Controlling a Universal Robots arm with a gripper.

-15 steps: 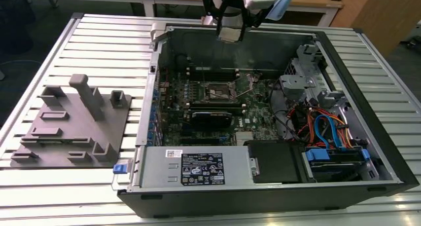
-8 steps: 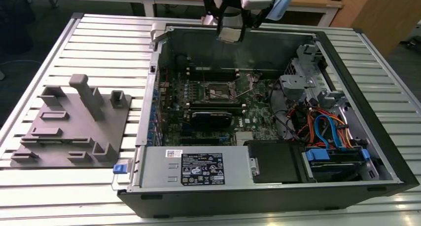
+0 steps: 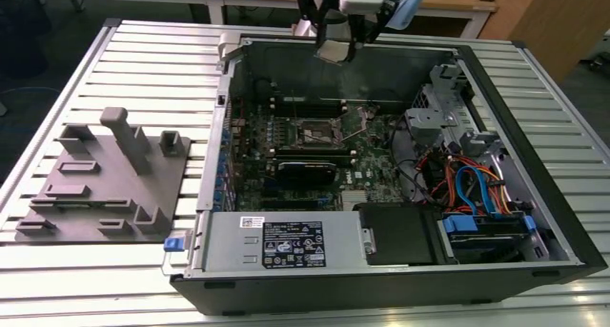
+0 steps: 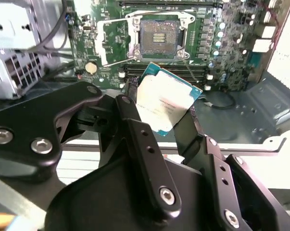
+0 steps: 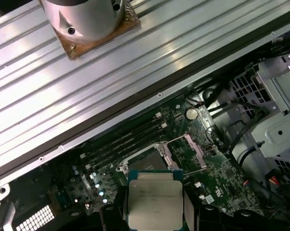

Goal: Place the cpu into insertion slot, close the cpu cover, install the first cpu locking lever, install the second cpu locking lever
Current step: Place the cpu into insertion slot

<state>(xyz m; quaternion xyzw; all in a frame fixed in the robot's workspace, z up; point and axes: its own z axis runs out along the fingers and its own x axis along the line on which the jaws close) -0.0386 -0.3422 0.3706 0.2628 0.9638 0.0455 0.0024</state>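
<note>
Gripper pinching cpu, skewed vs slot at top centre in the second wrist view; could seat crooked, damaging contacts.

The cpu held over the open computer case
The gripper pinches it above the case's far wall, well apart from the insertion slot on the motherboard; a grey fixture block lies at the exterior view's left.

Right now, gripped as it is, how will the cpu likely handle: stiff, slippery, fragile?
Probably stiff: the cpu lies flat in the tool, held by its edges, with no bend. Its smooth metal top looks slippery, so the grip could slide. Likely light, being thin.
</note>
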